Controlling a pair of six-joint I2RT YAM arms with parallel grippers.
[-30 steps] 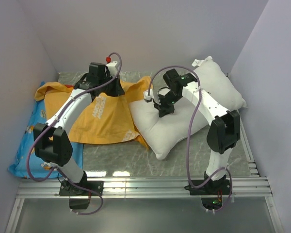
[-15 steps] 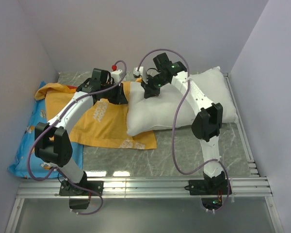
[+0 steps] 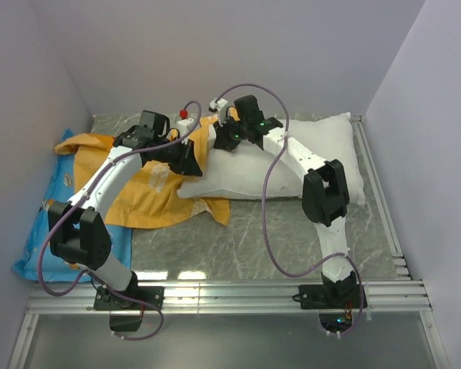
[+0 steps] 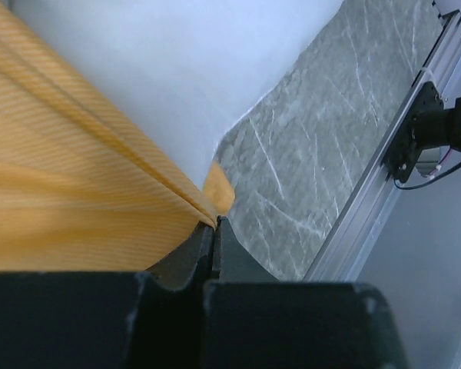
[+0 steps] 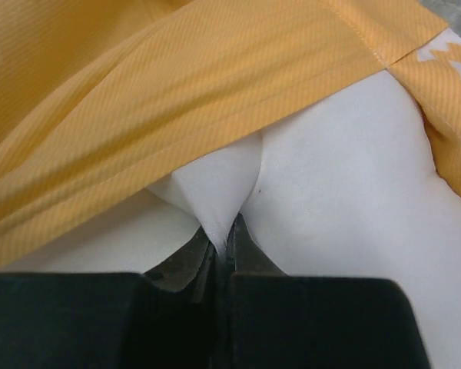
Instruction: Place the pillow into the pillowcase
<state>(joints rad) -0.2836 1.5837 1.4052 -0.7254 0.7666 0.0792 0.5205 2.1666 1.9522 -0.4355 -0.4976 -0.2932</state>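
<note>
Orange fabric of the large pillowcase (image 3: pixel 150 196) lies toward the counter's (image 3: pixel 292 231) left edge. My left claw (image 4: pixel 215 224) is closed tight on its hem, holding the mouth up. Over the last second my right claw (image 5: pixel 229 234), pinched shut on a fold of the big puffy white pillow (image 3: pixel 315 150), has dragged its gripped end from the middle of the counter leftward and toward the back. Its left end now meets the case's opening. I judge insertion is only starting, with most of the pillow outside. The overhead view gives that whole layout. Only my right wrist camera shows orange cloth draped over the gripped white fold. Only my left one shows the pillow pressing against the held hem.
</note>
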